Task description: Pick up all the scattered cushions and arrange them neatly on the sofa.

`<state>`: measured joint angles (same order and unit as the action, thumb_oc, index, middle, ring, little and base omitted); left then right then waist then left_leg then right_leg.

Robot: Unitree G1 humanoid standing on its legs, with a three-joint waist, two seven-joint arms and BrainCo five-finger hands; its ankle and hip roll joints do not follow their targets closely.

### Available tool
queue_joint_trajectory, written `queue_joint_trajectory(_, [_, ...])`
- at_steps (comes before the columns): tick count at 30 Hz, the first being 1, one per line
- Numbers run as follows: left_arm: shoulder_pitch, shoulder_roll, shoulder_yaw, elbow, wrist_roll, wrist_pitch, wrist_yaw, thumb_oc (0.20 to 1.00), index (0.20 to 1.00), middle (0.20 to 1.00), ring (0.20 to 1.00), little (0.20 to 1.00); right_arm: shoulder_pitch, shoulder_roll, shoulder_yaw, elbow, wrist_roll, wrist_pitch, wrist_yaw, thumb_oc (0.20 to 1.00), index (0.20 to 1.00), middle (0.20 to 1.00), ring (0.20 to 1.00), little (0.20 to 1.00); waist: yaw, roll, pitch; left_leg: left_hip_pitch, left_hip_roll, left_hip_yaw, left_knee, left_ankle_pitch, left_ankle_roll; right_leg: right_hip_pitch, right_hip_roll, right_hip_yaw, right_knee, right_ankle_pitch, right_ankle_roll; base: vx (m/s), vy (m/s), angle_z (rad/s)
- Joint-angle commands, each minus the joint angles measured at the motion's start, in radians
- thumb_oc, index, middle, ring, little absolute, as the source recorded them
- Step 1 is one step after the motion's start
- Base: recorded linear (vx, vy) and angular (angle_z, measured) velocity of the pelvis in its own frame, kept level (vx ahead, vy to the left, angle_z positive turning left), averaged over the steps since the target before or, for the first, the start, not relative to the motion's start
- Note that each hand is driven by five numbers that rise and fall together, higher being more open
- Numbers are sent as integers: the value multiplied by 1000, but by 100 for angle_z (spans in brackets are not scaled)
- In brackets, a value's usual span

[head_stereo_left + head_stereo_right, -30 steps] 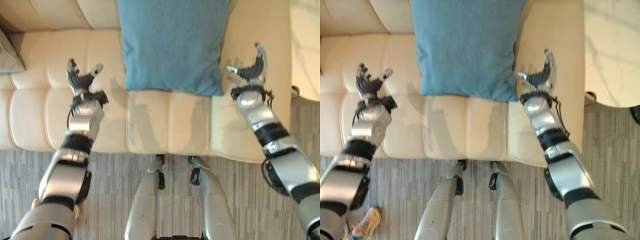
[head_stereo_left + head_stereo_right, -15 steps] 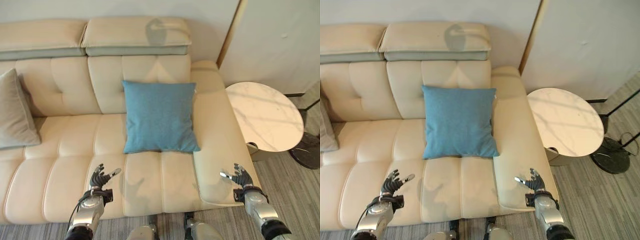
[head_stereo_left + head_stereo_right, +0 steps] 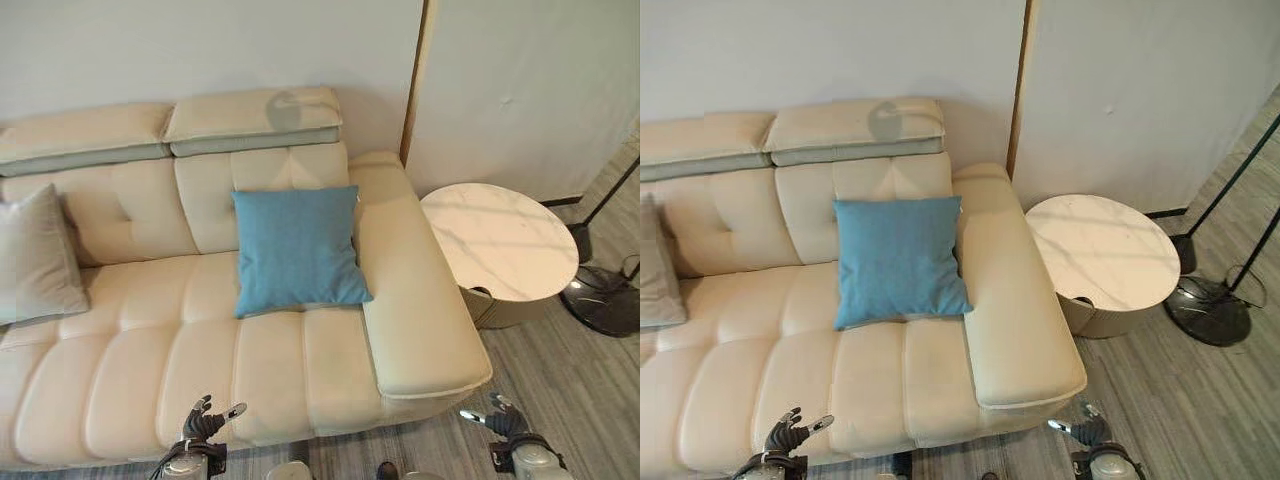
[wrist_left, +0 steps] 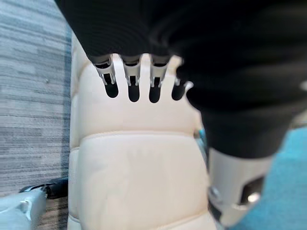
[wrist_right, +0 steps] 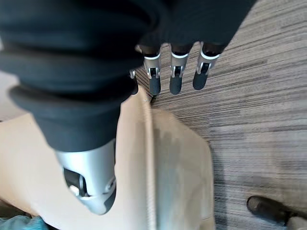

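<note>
Blue cushion (image 3: 297, 248) stands upright against the sofa (image 3: 200, 370) backrest, near its right armrest. Grey cushion (image 3: 38, 257) leans at the sofa's left end. Left hand (image 3: 203, 425) and right hand (image 3: 503, 423) hover at the front edge, fingers relaxed, empty.

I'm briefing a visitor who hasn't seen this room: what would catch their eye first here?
The blue cushion stands out first, propped against the backrest of the cream sofa near its right end. A grey cushion leans at the sofa's left end, and a round marble side table stands beside the right armrest. Both hands, left hand and right hand, hover open, empty, near the sofa's front edge.
</note>
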<state>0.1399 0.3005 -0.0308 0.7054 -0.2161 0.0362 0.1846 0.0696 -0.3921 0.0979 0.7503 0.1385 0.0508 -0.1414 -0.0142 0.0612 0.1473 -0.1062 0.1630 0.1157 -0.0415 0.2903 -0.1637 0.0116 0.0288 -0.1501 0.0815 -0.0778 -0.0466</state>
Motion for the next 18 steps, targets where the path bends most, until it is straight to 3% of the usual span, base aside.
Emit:
queue_joint_trajectory(1, [-49,53,56,-115,-8,-36,5,1000,1000,1000,1000,1000,-73,3,-23,-97,13,-21,-3,1000,1000,1000,1000,1000,-6,-77,42,9,-139,38,5,-148,96,52,-28,-5,-15,-55,92,-264,-101,-11])
queue_joint_trajectory(4, [-40,38,81,-157,-58,-55,14,1000,1000,1000,1000,1000,-74,14,-20,-159,45,-34,4,1000,1000,1000,1000,1000,-6,-101,22,53,-138,83,192,-295,127,46,-52,-13,-80,-12,99,-182,-67,2])
queue_joint_trajectory(7, [-37,36,84,-185,-56,-55,22,1000,1000,1000,1000,1000,-59,27,-25,-188,48,-34,2,1000,1000,1000,1000,1000,-15,-96,-7,129,-130,105,158,-337,131,41,-47,-24,-98,-7,106,-54,11,8])
queue_joint_trajectory(8, [-36,36,84,-186,-56,-55,22,1000,1000,1000,1000,1000,-58,27,-24,-189,48,-33,2,1000,1000,1000,1000,1000,-14,-96,-6,135,-131,105,151,-335,131,44,-47,-24,-98,-7,106,-26,66,10])
queue_joint_trajectory(10, [-27,26,75,-218,-42,-51,19,1000,1000,1000,1000,1000,-38,35,-33,-217,52,-37,-2,1000,1000,1000,1000,1000,-31,-76,-35,190,-125,105,-16,-301,117,43,-33,-40,-127,2,113,-28,95,8])
queue_joint_trajectory(18, [-2,10,62,-257,-23,-36,-3,1000,1000,1000,1000,1000,-10,42,-52,-287,45,-34,-10,1000,1000,1000,1000,1000,-36,-74,-54,209,-136,92,-46,-319,117,63,-43,-40,-169,40,127,-58,117,13])
